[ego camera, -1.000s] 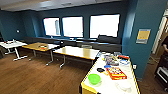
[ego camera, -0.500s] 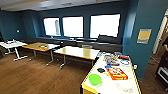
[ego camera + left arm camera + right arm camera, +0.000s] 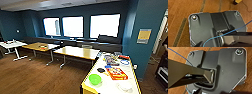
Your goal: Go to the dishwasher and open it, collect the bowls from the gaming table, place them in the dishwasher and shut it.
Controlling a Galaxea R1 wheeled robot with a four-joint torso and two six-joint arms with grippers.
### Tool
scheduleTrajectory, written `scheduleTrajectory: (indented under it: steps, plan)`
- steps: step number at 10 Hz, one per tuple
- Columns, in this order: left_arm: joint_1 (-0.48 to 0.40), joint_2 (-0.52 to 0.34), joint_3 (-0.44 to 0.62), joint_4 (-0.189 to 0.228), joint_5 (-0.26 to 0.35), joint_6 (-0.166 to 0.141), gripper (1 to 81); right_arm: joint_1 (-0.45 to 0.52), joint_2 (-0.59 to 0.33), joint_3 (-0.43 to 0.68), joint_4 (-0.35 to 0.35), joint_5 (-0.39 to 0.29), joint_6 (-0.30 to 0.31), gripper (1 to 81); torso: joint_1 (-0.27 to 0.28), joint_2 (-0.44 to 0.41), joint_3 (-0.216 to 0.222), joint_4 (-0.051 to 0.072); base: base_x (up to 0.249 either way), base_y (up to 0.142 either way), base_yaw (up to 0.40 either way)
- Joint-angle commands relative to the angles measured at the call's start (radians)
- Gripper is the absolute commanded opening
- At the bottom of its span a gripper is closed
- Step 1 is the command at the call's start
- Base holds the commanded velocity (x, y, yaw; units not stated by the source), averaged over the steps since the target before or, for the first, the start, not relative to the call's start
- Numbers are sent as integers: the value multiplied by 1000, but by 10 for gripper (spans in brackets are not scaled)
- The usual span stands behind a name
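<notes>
The gaming table [image 3: 133,77], with a white top and yellow frame, stands close at the lower right of the head view. A small bright green bowl [image 3: 95,79] sits near its closest left corner. A pale round thing [image 3: 125,87] lies on the top to the right of the bowl; I cannot tell whether it is a bowl. The dishwasher is out of view. In both wrist views my arms hang over brown wooden floor [image 3: 179,15].
A red-orange box [image 3: 116,73], a small black item [image 3: 100,70] and other coloured clutter lie further along the gaming table. Wooden tables [image 3: 77,52] and a white table [image 3: 11,44] stand across the room under the windows. A blue pillar [image 3: 140,37] rises on the right.
The whole head view is essentially unchanged, so the camera has stayed still. The gaming table and the green bowl sit in essentially the same place.
</notes>
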Motion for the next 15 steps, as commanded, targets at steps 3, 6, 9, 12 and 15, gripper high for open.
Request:
scheduleTrajectory:
  steps: [3,6,9,12,15]
  plan:
    - [-52,-13,3,5,48,9,811,46,-2,5,-9,-45,-3,811,0,0,0,0,0,0,-216]
    - [-52,-13,3,0,48,9,811,48,-2,5,-9,-45,-3,811,0,0,0,0,0,0,-227]
    - [-54,-11,3,2,48,7,811,48,-2,5,-9,-45,-3,811,0,0,0,0,0,0,-244]
    - [-52,-11,3,2,48,9,811,49,-2,5,-10,-45,-3,811,0,0,0,0,0,0,-259]
    - [-52,-11,3,5,48,9,811,51,-1,5,-10,-45,-3,811,0,0,0,0,0,0,-275]
